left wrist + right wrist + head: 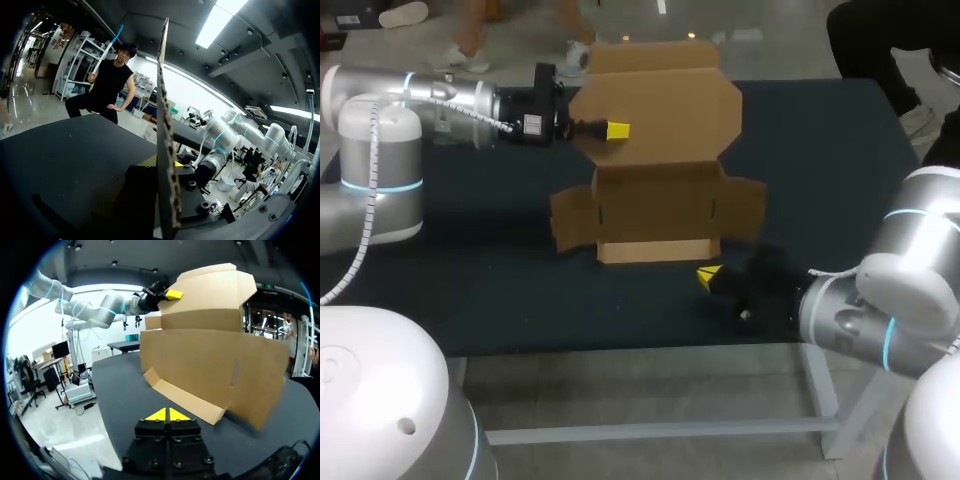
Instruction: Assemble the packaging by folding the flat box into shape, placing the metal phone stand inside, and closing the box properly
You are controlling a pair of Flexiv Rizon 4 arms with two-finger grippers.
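Left gripper [616, 130]: pinches the left edge of the raised lid [655, 100] of the cardboard box [660, 215], cardboard between both fingers. Right gripper [708, 277]: sits clenched on nothing, just near of the box's front wall, toward the right. Box: stands in the middle of the dark table [470, 290], side flaps [570, 220] splayed left and right.

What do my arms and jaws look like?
The left arm and right arm are rounded silver-grey tubes with glowing cyan rings at the joints. A white cable runs along the left one. Both end in black jaws with bright yellow tips; the left's black housing bears a small white label.
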